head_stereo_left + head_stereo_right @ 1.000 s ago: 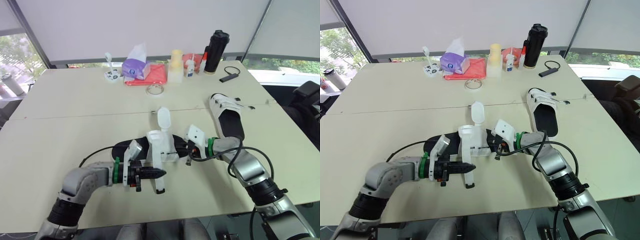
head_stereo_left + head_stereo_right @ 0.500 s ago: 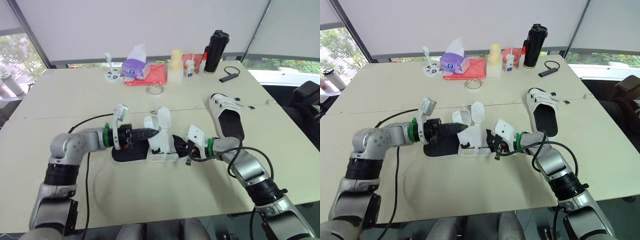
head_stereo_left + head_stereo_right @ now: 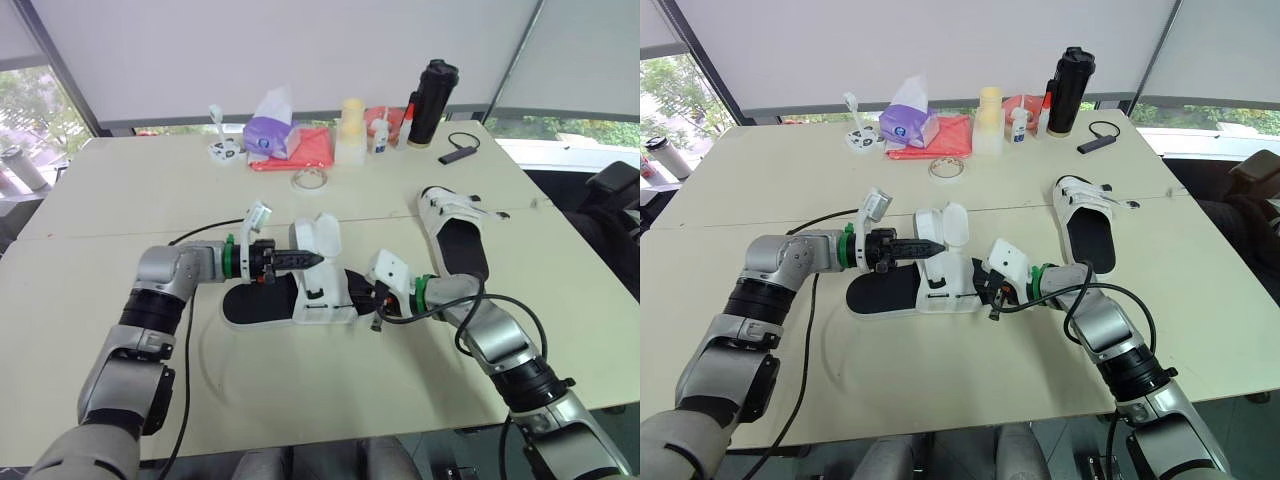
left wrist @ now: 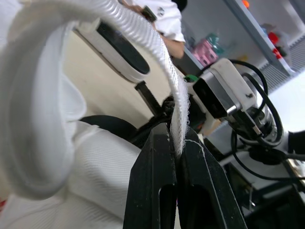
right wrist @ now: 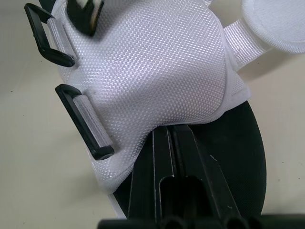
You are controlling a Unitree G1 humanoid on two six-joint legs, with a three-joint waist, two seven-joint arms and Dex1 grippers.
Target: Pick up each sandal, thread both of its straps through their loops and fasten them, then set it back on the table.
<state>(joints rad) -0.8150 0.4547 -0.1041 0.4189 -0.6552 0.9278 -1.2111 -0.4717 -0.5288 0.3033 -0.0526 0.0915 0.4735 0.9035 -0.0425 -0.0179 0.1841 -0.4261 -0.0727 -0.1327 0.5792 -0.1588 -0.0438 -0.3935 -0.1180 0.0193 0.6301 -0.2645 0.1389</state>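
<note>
A sandal (image 3: 262,302) with a black sole and white upper lies at the table's middle. My left gripper (image 3: 318,258) reaches in from the left over its far side, shut on one white strap (image 4: 143,43), which it holds upright beside the other strap (image 3: 326,232). My right gripper (image 3: 355,292) is shut on the sandal's right end, where the white upper (image 5: 143,62) meets the sole. Two black loops (image 5: 83,124) sit empty on the upper's side. A second sandal (image 3: 455,235) lies to the right.
Along the table's far edge stand a tissue box (image 3: 270,130), a red cloth (image 3: 310,150), a tape roll (image 3: 311,179), a stack of cups (image 3: 351,130), a small bottle (image 3: 380,135), a black flask (image 3: 432,103) and a black device (image 3: 452,155).
My left gripper has carried the strap from the sandal's near side up and over to its far side. The right gripper and the sandal's sole stayed in place.
</note>
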